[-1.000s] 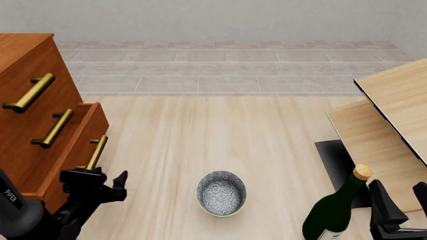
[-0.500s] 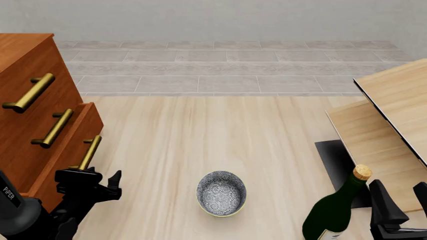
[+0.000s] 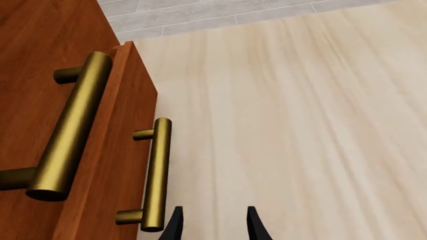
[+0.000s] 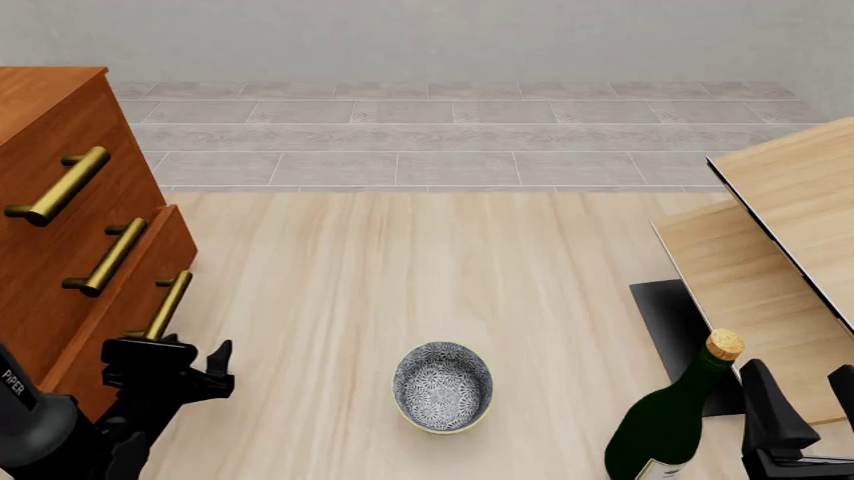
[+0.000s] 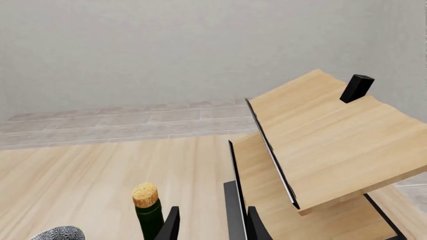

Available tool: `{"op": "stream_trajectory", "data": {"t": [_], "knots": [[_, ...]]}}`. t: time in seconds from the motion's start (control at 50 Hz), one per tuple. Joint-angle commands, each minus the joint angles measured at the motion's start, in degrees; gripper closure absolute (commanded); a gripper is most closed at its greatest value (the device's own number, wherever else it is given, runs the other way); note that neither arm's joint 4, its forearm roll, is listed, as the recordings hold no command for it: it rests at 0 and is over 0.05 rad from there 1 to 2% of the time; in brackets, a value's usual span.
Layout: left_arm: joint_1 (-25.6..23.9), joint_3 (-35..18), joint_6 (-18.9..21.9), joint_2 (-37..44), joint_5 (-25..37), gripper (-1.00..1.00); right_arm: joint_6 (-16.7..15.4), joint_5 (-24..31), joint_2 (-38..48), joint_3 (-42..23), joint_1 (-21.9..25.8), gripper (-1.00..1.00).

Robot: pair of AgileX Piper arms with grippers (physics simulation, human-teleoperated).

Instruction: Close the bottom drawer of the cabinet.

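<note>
The reddish-brown cabinet (image 4: 54, 130) stands at the left edge. Its bottom drawer (image 4: 114, 335) juts out a little past the two above, brass handle (image 4: 167, 305) facing the table. My left gripper (image 4: 174, 358) is open and empty, right at the near end of that handle. In the left wrist view the drawer front (image 3: 120, 150) and its handle (image 3: 157, 175) lie just beside one fingertip (image 3: 175, 225); whether they touch is unclear. My right gripper (image 4: 801, 415) stands open and empty at the near right; its wrist view shows the gripper (image 5: 212, 227) open.
A patterned bowl (image 4: 443, 385) sits in the near middle. A corked green bottle (image 4: 667, 425) stands just left of the right gripper. A tilted light-wood shelf unit (image 4: 787, 240) over a black base fills the right side.
The left gripper has shifted left toward the cabinet, and the bottom drawer with its handle has slid further in. The right arm has stayed put.
</note>
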Motion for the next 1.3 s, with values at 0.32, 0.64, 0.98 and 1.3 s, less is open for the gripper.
{"op": "stream_trajectory", "data": {"t": [0.32,0.64,0.98,1.3], "knots": [[3.00,-1.40,3.13,1.01,-0.08,-1.00,-0.18,-0.78,1.01,0.07,0.39,-1.00],[4.83,-1.56,4.84,1.15,-0.09,-1.00,-0.55,-1.28,1.72,0.09,0.84,-1.00],[6.96,-1.75,6.32,1.08,-0.09,-1.00,-0.39,-1.28,1.76,-0.03,0.74,-1.00],[9.00,-1.92,7.93,1.31,-0.10,-1.00,-0.21,-1.20,1.63,-0.03,0.74,-1.00]]}}
